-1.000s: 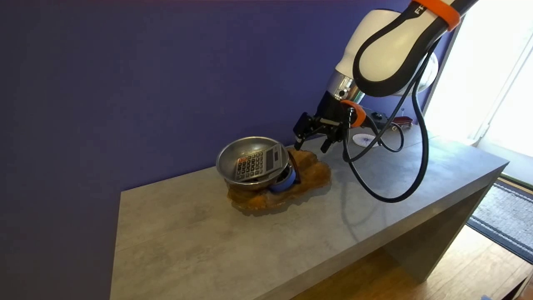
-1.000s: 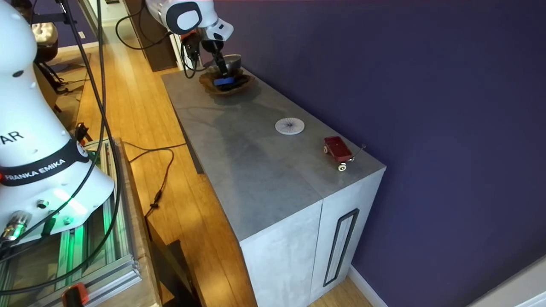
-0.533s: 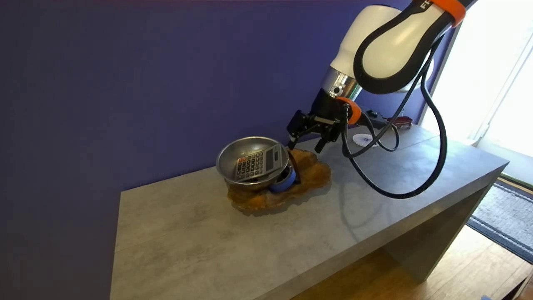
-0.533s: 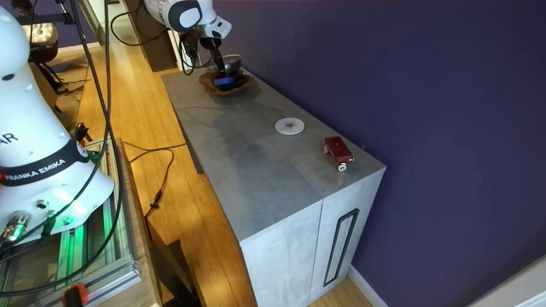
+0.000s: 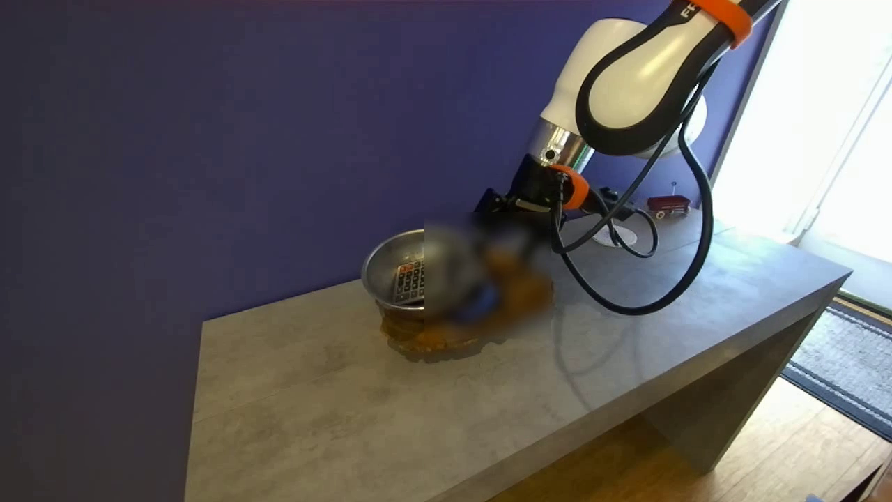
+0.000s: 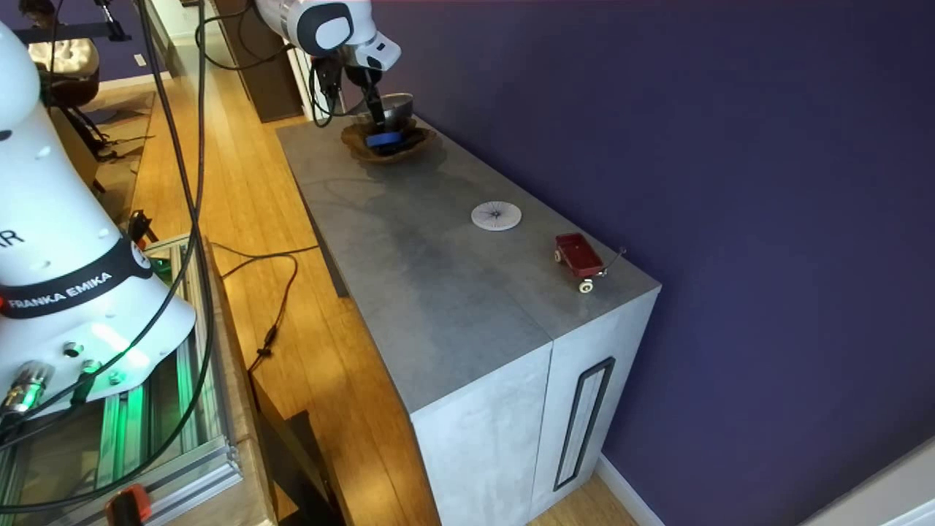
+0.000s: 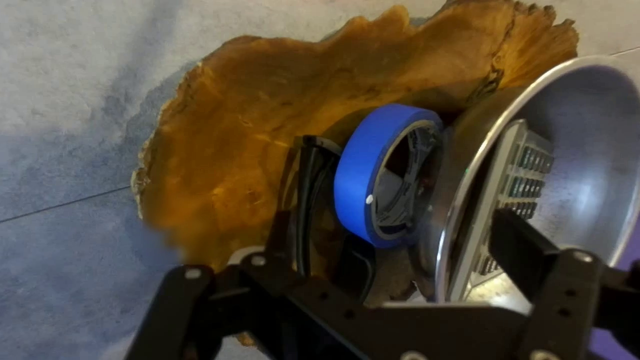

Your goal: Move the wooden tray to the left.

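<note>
The wooden tray, a shallow orange-brown dish with an irregular edge, lies on the grey counter. It shows in both exterior views; in one its right part is blurred. It holds a silver metal bowl with a calculator in it, a blue tape roll and a black curved item. My gripper is open, fingers apart, above the tray beside the bowl. The right finger overlaps the bowl and calculator in the wrist view; contact cannot be told.
A white disc and a small red wagon stand farther along the counter. A purple wall runs right behind the counter. The robot's loose cable hangs over the counter.
In an exterior view the arm and gripper have shifted a little to the left over the tray. The tray and the things in it have not visibly moved.
</note>
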`<action>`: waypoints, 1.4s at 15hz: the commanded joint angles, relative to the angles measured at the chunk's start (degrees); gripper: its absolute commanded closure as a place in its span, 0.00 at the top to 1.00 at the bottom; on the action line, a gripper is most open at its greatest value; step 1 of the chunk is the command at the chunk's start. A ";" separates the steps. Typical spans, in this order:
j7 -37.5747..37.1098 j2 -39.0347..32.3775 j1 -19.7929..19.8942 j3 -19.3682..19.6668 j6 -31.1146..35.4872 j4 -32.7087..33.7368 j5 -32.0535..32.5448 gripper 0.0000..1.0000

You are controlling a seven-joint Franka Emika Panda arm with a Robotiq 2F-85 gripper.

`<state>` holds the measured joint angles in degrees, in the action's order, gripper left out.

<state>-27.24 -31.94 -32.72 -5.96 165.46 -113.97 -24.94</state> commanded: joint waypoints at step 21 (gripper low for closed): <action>-2.82 -5.35 5.50 -3.73 1.63 6.60 7.07 0.98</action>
<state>-35.08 -38.41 -31.61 -5.98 161.45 -105.51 -17.87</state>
